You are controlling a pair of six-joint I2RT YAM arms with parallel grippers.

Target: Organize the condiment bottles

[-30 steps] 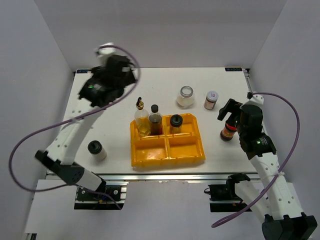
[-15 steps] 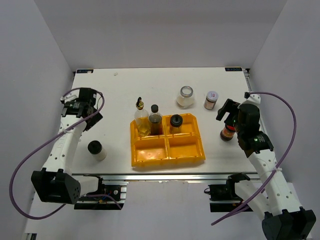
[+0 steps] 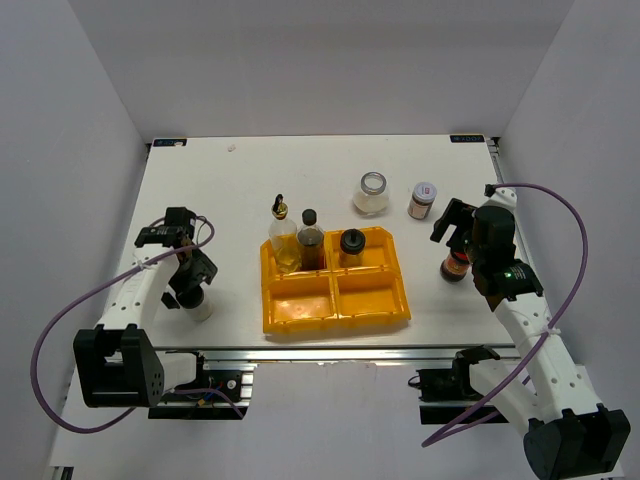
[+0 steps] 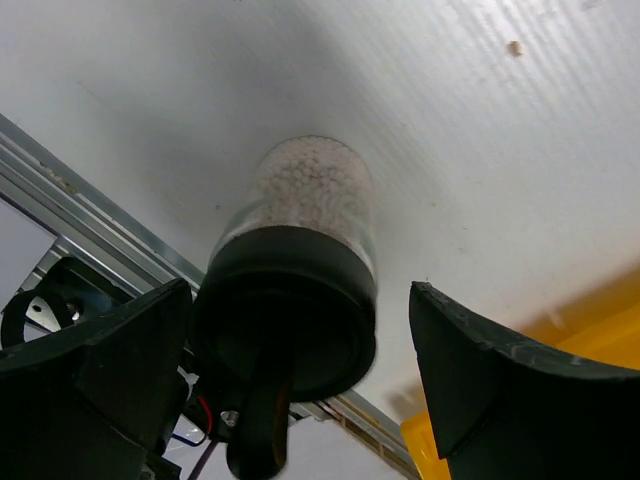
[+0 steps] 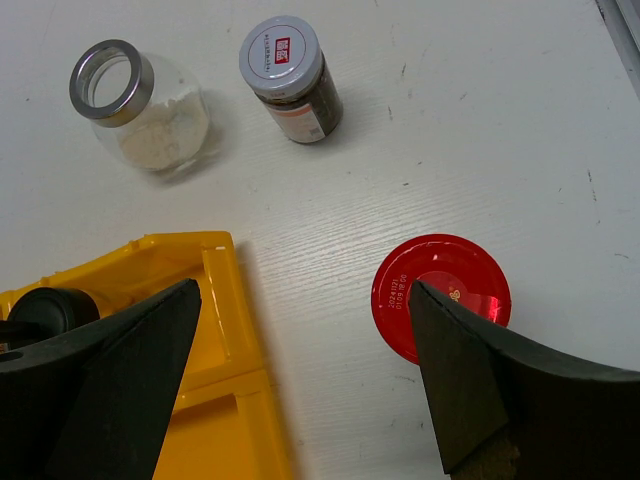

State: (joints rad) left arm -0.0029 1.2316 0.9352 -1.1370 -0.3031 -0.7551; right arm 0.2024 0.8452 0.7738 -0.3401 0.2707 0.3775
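A black-lidded shaker [image 4: 300,270] of pale grains stands near the table's front left edge and also shows in the top view [image 3: 201,306]. My left gripper [image 4: 300,292] is open and straddles it, with the lid close to the left finger and a gap on the right. My right gripper [image 5: 305,290] is open, and its right finger overlaps the red-lidded jar [image 5: 440,295]. The silver-lidded jar [image 5: 288,65] and wide clear jar [image 5: 140,105] stand behind it. The tall dark bottle [image 3: 310,240], gold-topped bottle [image 3: 282,232] and second black-lidded shaker [image 3: 352,243] stand in the tray's back compartments.
The yellow four-compartment tray [image 3: 375,310] sits mid-table, and its two front compartments hold nothing. The table's front rail [image 4: 90,200] runs just behind the shaker in the left wrist view. The right arm's purple cable [image 3: 575,250] loops over the table's right edge.
My left arm has swung from the back left of the table down to the front left shaker, and its open fingers now straddle it. The right gripper has barely moved.
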